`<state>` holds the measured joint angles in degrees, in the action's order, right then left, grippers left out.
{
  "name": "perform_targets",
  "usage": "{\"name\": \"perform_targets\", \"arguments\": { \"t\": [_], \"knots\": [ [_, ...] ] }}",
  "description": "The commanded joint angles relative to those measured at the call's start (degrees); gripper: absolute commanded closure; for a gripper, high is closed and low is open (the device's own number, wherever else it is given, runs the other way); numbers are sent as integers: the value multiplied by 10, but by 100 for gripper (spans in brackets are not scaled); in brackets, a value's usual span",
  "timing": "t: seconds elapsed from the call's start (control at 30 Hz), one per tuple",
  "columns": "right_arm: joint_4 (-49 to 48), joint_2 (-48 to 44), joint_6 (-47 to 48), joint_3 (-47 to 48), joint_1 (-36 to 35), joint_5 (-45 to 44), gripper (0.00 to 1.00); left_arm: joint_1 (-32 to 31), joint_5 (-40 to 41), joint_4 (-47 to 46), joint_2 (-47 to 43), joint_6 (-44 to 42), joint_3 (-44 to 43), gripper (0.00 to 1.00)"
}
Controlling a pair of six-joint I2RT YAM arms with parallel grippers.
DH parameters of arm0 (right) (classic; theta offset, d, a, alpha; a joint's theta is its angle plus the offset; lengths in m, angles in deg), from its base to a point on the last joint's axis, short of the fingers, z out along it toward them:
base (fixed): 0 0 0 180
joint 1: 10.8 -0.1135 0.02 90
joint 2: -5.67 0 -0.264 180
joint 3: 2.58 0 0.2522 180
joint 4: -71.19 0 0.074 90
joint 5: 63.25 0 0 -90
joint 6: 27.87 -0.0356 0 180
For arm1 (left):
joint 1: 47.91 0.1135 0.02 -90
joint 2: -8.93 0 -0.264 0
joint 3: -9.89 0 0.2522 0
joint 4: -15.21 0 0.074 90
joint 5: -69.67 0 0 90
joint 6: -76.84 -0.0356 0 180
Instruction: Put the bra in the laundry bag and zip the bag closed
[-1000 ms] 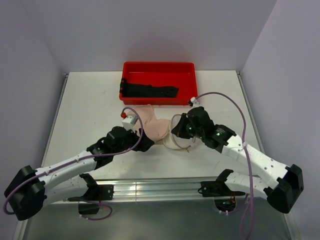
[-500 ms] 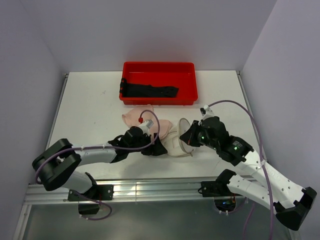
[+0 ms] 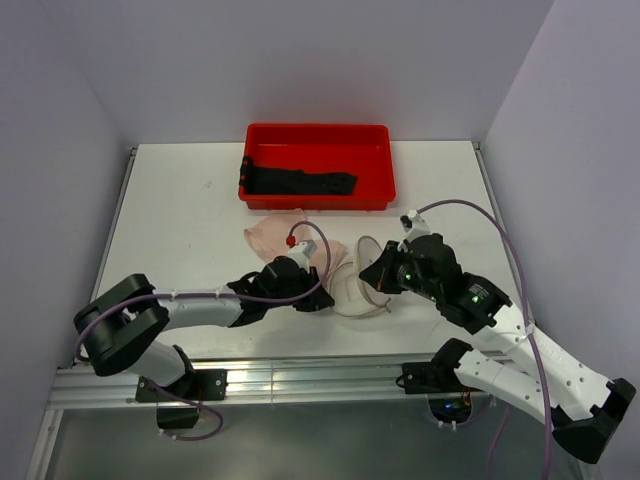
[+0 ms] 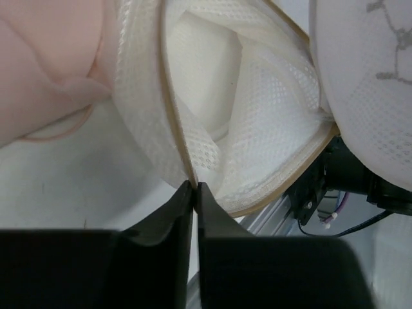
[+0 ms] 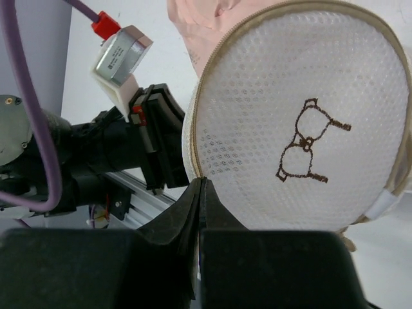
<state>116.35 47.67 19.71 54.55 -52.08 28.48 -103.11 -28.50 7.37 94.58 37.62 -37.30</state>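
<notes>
Left gripper point(image 4: 194, 188) and right gripper point(image 5: 200, 184) pinch round white mesh laundry bag point(image 4: 264, 122) rim; spread mouth wide toward pale pink fabric bra point(image 4: 45, 58).

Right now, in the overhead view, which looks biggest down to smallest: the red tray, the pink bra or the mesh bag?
1. The red tray, clearly largest.
2 and 3. The bra and the laundry bag look about alike. Both are partly covered, so I won't rank them.
</notes>
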Motion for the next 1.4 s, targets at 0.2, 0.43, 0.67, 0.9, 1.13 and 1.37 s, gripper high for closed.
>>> {"name": "perform_targets", "arguments": {
  "t": [0.2,0.43,0.67,0.9,1.13,1.37],
  "knots": [
    [3,1,73,115,-2,-11,100,-19,105,110,-232,-43,-6,100],
    [-160,76,52,136,-8,146,100,-18,233,301,-383,-68,-44,100],
    [-311,220,-2,171,-71,186,100,-11,415,457,-513,-35,-37,100],
    [-431,301,-58,153,-105,179,100,-9,530,604,-636,84,-2,100],
    [-443,319,-67,103,-119,143,100,-9,536,661,-696,194,56,83],
    [-456,332,-77,64,-119,148,100,-9,533,687,-747,242,63,30]
  ]
}}
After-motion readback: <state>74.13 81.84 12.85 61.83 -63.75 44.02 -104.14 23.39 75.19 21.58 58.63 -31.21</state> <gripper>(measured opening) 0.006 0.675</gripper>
